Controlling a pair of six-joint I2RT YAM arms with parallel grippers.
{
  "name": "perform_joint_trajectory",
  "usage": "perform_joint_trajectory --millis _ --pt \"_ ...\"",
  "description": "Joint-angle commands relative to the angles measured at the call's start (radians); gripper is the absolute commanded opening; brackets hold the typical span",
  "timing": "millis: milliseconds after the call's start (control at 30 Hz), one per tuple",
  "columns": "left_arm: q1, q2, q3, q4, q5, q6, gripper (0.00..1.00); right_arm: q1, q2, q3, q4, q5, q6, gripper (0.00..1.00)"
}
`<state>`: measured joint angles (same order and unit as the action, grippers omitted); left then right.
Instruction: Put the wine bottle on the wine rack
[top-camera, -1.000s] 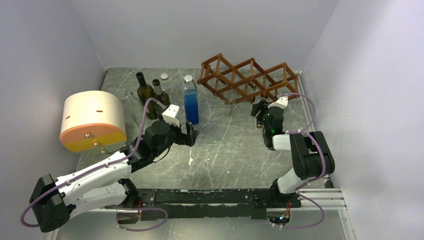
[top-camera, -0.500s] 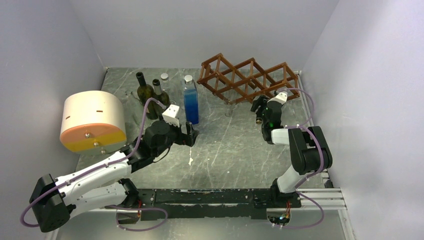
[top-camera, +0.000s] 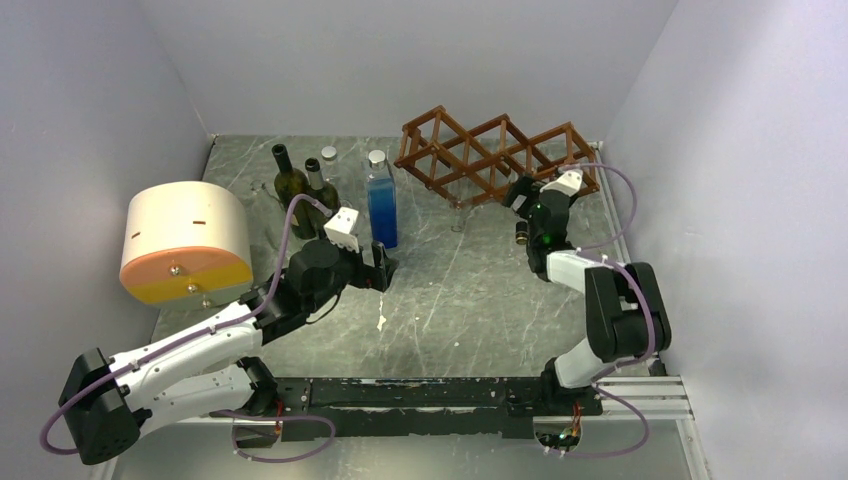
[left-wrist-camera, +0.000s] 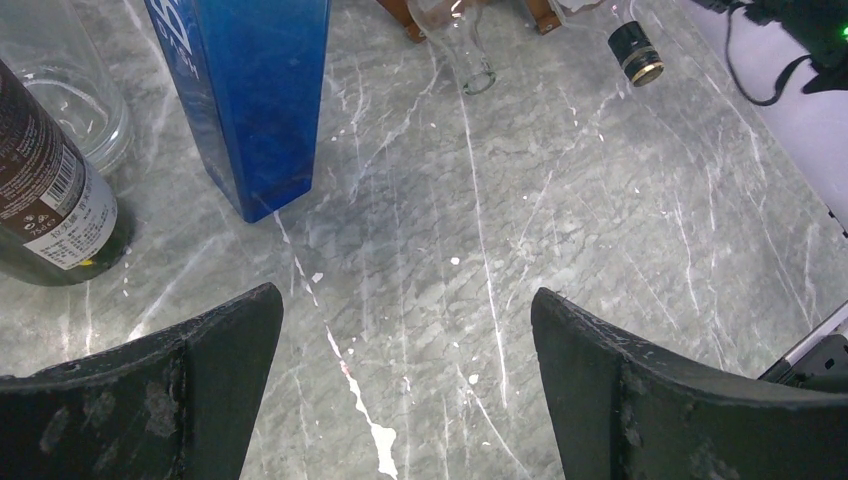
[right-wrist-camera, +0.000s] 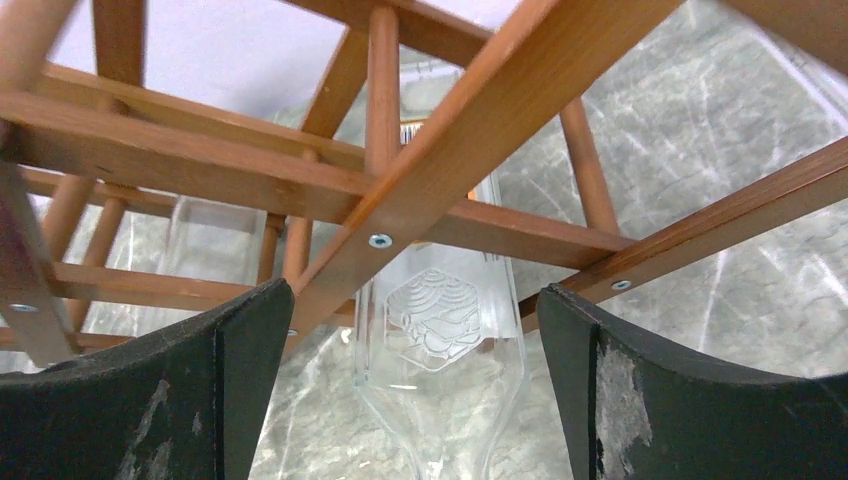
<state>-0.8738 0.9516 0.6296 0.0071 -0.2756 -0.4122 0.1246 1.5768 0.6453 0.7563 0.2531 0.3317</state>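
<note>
Wine bottle (right-wrist-camera: 435, 335): clear glass, with a hexagon emblem of wavy lines embossed on the shoulder.
Its cap (left-wrist-camera: 635, 52): dark, with a gold band.
Where it lies: on its side in the wine rack (top-camera: 490, 160), near the right end. Its body is behind the front slats and its neck points out over the worktop (top-camera: 460, 300). We cannot say for sure which opening holds it.
Wine rack: reddish-brown wooden slats crossing into diamond openings, with screws at the joints. It stands at the far side, right of the middle.
Right pincer (right-wrist-camera: 408, 300): spread wide on either side of the bottle's shoulder, gripping nothing.
Left pincer (left-wrist-camera: 405, 300): wide open above bare worktop, holding nothing.
Worktop: grey marble pattern with white veins.
Room: plain pale walls (top-camera: 400, 60) on three sides.
Count: we see one rack, two dark green bottles (top-camera: 290, 182), one blue square bottle (top-camera: 381, 205), one standing clear bottle (top-camera: 329, 156), a second clear neck (left-wrist-camera: 470, 60) poking from the rack, and one cream-and-orange drum (top-camera: 185, 240).
</note>
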Motion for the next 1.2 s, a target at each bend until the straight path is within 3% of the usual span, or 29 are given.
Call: perform_joint_trajectory --millis 0,300,433,733,933,1167 --pt "0.006 -0.016 0.035 -0.003 0.022 -0.006 0.98 -0.002 -0.121 0.04 -0.135 0.049 -0.01 0.97" --pt "0.006 -0.033 0.045 -0.005 0.045 -0.01 0.98 -0.002 -0.292 0.145 -0.715 0.075 0.061 0.94" --pt "0.005 -0.039 0.055 -0.014 0.049 -0.011 0.98 -0.002 -0.307 0.152 -0.861 0.001 0.059 0.9" --pt "0.005 -0.042 0.066 -0.014 0.059 -0.015 0.98 -0.002 -0.225 0.166 -0.878 -0.103 0.024 0.78" --pt "0.005 -0.059 0.087 -0.043 0.049 -0.002 0.96 -0.001 -0.161 0.167 -0.801 -0.121 0.023 0.6" --pt "0.006 -0.094 0.105 -0.063 0.026 0.019 0.97 0.0 -0.13 0.166 -0.732 -0.084 -0.007 0.29"
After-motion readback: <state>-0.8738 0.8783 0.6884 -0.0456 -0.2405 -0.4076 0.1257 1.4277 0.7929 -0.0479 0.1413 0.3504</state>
